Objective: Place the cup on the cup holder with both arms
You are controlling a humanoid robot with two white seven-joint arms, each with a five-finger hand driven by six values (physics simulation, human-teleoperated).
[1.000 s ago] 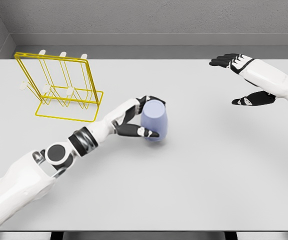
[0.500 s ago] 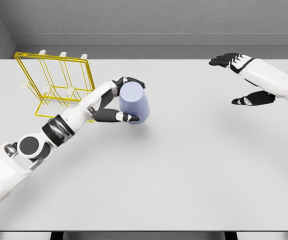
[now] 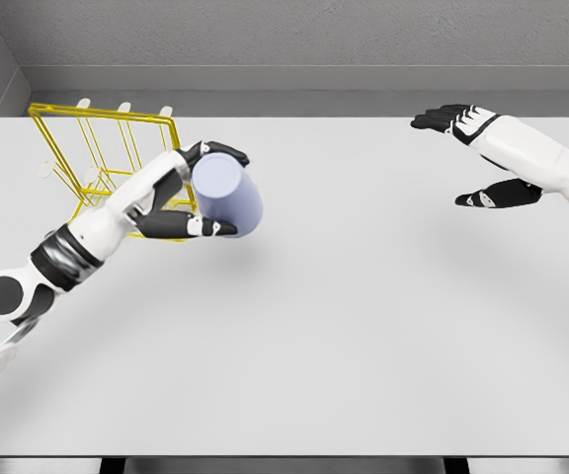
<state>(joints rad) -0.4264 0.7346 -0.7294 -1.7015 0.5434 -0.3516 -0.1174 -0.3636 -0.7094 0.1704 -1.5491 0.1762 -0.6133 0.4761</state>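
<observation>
A pale blue cup [image 3: 229, 196] is held off the white table [image 3: 364, 316], tilted, with its closed base turned toward me. My left hand [image 3: 203, 188] is shut on it, black fingers curled over the top and under the side. The yellow wire cup holder [image 3: 107, 158] stands at the back left, partly hidden behind that hand and forearm; its white-tipped pegs show at the top. The cup hangs just right of the holder's frame. My right hand [image 3: 472, 158] hovers at the far right with its fingers spread, holding nothing.
A grey wall [image 3: 294, 39] runs along the back of the table. The table's front edge [image 3: 284, 456] lies near the bottom of the view.
My left arm has lifted the cup and carried it up and to the left, from mid-table to beside the holder. The right hand has barely moved.
</observation>
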